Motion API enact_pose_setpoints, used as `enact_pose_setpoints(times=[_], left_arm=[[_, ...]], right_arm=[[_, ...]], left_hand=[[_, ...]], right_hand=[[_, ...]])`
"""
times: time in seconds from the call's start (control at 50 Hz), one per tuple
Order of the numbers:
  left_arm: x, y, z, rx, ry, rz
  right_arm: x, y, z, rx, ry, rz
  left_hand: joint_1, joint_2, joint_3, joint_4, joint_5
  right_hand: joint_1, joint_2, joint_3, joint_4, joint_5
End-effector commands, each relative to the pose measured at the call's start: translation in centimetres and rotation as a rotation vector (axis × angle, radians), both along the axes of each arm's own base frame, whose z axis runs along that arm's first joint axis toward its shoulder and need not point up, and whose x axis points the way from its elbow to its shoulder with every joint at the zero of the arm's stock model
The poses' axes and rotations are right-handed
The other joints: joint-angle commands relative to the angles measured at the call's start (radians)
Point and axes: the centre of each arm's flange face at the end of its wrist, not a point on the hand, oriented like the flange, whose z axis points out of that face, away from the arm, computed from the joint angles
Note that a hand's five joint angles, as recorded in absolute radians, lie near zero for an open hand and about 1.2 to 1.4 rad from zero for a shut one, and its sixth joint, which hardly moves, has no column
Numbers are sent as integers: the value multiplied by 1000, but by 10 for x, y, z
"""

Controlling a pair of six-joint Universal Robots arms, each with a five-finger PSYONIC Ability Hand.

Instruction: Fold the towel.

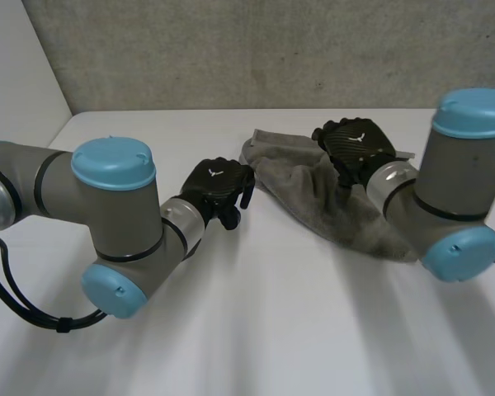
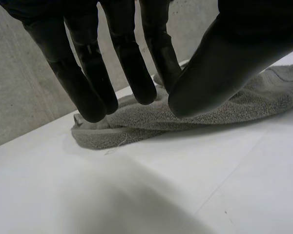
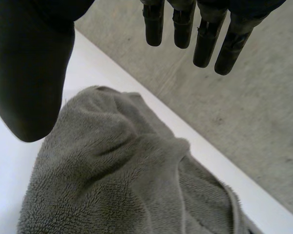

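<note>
Nearest us on the white bench (image 1: 272,322), we see the left hand (image 1: 219,188) with straight fingers, holding nothing, just beside one end of the crumpled grey towel (image 1: 330,202). Farther back, the right hand (image 1: 355,144) hangs over the towel, fingers straight, thumb apart, gripping nothing.

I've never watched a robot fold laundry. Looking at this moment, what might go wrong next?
1. The towel lies bunched and creased, not flat, so any fold started from here would probably come out lopsided.
2. The left hand is open at the towel's end, and the right hand is open over the cloth. If they closed now, either might pinch just one layer or push the towel along the table.
</note>
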Motion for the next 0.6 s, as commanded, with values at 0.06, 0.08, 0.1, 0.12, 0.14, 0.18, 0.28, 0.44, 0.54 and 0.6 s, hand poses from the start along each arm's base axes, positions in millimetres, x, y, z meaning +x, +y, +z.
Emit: enact_pose_setpoints(times=[0.06, 0.08, 0.1, 0.12, 0.14, 0.18, 0.28, 0.44, 0.54, 0.6], left_arm=[[2, 4, 10, -12, 22, -2], [2, 4, 11, -14, 27, 0], [2, 4, 12, -18, 31, 1], [3, 3, 12, -18, 31, 2], [3, 3, 12, -18, 31, 2], [5, 1, 12, -19, 32, 10], [8, -4, 11, -20, 32, 24], [9, -5, 15, -27, 37, 25], [10, -6, 18, -35, 42, 30], [14, -12, 19, -42, 46, 46]], right_arm=[[21, -37, -35, 76, 14, 33], [23, -44, -43, 92, 13, 29], [25, -49, -51, 106, 12, 29], [27, -54, -58, 115, 11, 26], [27, -54, -58, 115, 11, 26], [30, -62, -69, 130, 13, 22], [33, -70, -79, 146, 5, 16], [36, -64, -83, 205, 16, 47], [38, -57, -75, 230, 0, 72], [37, -50, -64, 251, -10, 94]], left_hand=[[-392, -393, -409, -392, -568], [-485, -486, -502, -485, -661], [-568, -569, -584, -567, -743], [-641, -642, -657, -641, -817], [-642, -643, -658, -641, -818], [-765, -766, -781, -764, -940], [-918, -918, -934, -917, -1093], [-974, -975, -990, -973, -1149], [-974, -975, -990, -973, -1149], [-974, -975, -990, -973, -1149]], right_hand=[[-40, -65, -59, -70, -61], [-40, -65, -59, -70, -61], [-40, -65, -59, -70, -61], [-40, -65, -59, -70, -61], [-40, -65, -59, -70, -61], [-40, -65, -59, -70, -61], [66, 41, 48, 37, 46], [559, 534, 540, 530, 538], [979, 954, 960, 949, 958], [1180, 1155, 1162, 1151, 1160]])
